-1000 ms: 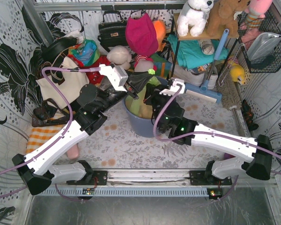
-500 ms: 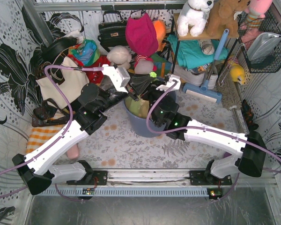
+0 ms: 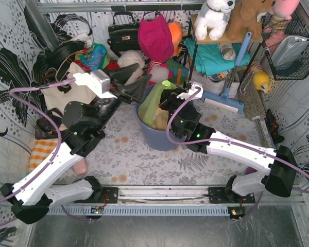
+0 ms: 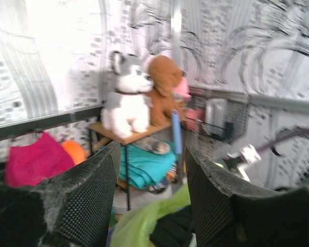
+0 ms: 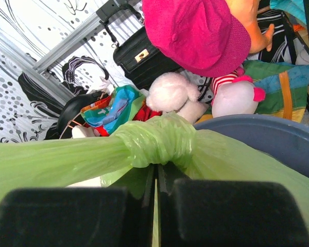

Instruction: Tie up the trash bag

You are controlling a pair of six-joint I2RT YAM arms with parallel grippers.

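The trash bag (image 3: 153, 105) is light-green film standing in a blue-grey bin (image 3: 159, 138), with its neck drawn up into a knot (image 5: 157, 138). My right gripper (image 3: 166, 101) is shut on a thin fold of the bag's film just below the knot, jaws pressed together (image 5: 156, 174). A stretched green tail (image 5: 51, 162) runs left from the knot. My left gripper (image 3: 139, 87) hovers left of the bag, open, with nothing between its fingers. In the left wrist view the bag's top (image 4: 144, 221) lies below the open left gripper (image 4: 152, 154).
Behind the bin are a pink hat (image 3: 155, 37), a black handbag (image 3: 122, 34), plush toys (image 3: 214, 16) on a wooden shelf (image 3: 224, 38) and a blue long-handled brush (image 3: 232, 98). A beige tote (image 3: 62, 95) lies left. A wire basket (image 3: 293, 49) hangs right.
My left gripper has opened, let go of the bag and swung back to the left. The right gripper stays shut on the bag near the knot.
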